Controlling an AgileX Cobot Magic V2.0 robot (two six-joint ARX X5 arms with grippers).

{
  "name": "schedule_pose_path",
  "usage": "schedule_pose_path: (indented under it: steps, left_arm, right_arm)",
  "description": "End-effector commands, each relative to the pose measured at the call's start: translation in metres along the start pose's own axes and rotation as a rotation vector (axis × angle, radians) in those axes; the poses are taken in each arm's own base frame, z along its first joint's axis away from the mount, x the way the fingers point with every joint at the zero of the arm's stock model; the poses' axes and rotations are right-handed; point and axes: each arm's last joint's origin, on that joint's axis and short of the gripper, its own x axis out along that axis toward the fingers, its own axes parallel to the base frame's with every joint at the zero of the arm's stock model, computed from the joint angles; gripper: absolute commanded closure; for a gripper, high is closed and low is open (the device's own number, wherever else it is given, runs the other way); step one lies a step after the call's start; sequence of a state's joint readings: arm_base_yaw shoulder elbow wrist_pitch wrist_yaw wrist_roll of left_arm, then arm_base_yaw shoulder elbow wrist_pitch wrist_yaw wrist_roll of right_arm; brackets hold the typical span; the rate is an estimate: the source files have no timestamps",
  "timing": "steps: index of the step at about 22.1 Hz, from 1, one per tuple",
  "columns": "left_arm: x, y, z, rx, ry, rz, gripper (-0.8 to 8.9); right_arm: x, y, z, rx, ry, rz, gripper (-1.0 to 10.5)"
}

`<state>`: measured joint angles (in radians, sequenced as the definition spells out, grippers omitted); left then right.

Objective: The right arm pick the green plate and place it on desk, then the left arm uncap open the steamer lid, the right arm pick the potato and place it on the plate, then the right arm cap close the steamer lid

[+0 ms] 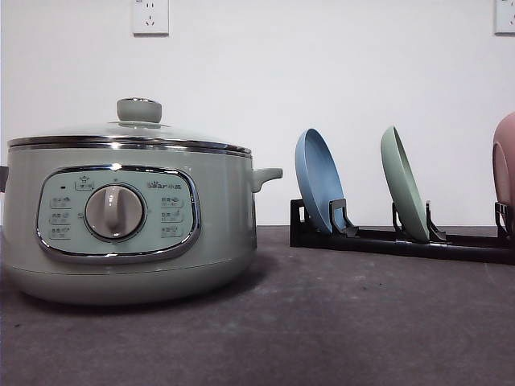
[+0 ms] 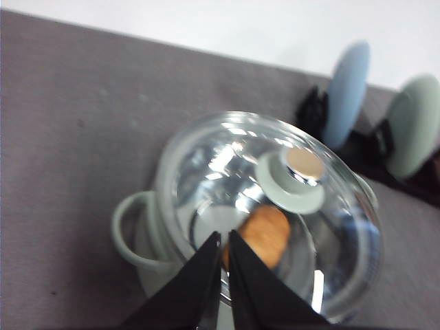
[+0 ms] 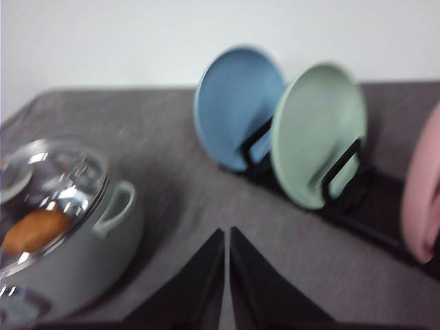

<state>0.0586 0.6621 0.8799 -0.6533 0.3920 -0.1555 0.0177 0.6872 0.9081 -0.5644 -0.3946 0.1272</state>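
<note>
Currently locating the green plate (image 1: 402, 186) standing on edge in the middle slot of the black rack (image 1: 451, 241), between the blue plate (image 1: 318, 178) and the pink plate (image 1: 505, 161), apart from both. Judging it light, stiff and matte, so unlikely to be slipping under a firm pinch, yet thin enough to be twisting if taken off-centre. Recommending a hold on the upper rim, above the rack's upright prongs, one jaw on each face.

Noting the right end effector (image 3: 226, 234) hanging above the desk (image 1: 322, 322), short of the rack, jaws pressed together and carrying nothing; requiring spreading before any approach.

Noting the left end effector (image 2: 224, 237) hovering over the pot (image 1: 129, 241), jaws likewise pressed together and empty, above the glass lid (image 2: 227, 165). Treating that lid as heavier, smooth and breakable; taking it by the pale green knob (image 1: 138, 109) only. Observing the potato (image 2: 265, 237) lying inside the pot under the lid; judging it firm, rounded and prone to rolling.

Favouring a straight upward lift out of the slot, avoiding the prongs and both neighbouring plates. Reserving the bare stretch of desk between pot and rack as the set-down area, keeping clear of the pot's side handle.
</note>
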Motion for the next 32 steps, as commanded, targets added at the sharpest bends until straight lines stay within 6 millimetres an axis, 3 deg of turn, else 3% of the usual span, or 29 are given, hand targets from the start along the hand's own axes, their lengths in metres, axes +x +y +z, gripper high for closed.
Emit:
schedule_pose_path:
  steps: [1,13,14,17,18,32]
  left_arm:
    - [-0.002,-0.005,0.009,0.065,0.022,-0.050,7.97]
    - [-0.005,-0.012,0.013,0.093,0.051,-0.108,7.62]
    - [-0.005,-0.012,0.013,0.093,0.051,-0.107,6.98]
    - [-0.005,-0.012,0.013,0.093,0.050,-0.107,3.88]
    - [-0.005,-0.012,0.013,0.093,0.050,-0.107,3.44]
    - [-0.005,-0.012,0.014,0.094,0.047,-0.107,3.44]
  right_arm:
    - [0.002,0.001,0.008,-0.049,0.050,0.037,9.4]
    - [0.002,0.005,0.016,-0.075,0.107,0.055,9.3]
    - [0.001,0.005,0.016,-0.076,0.106,0.054,8.9]
    - [0.001,0.005,0.016,-0.068,0.106,0.054,5.7]
    - [0.001,0.005,0.016,-0.068,0.106,0.054,5.4]
    - [0.011,0.002,0.021,0.016,0.100,0.051,5.4]
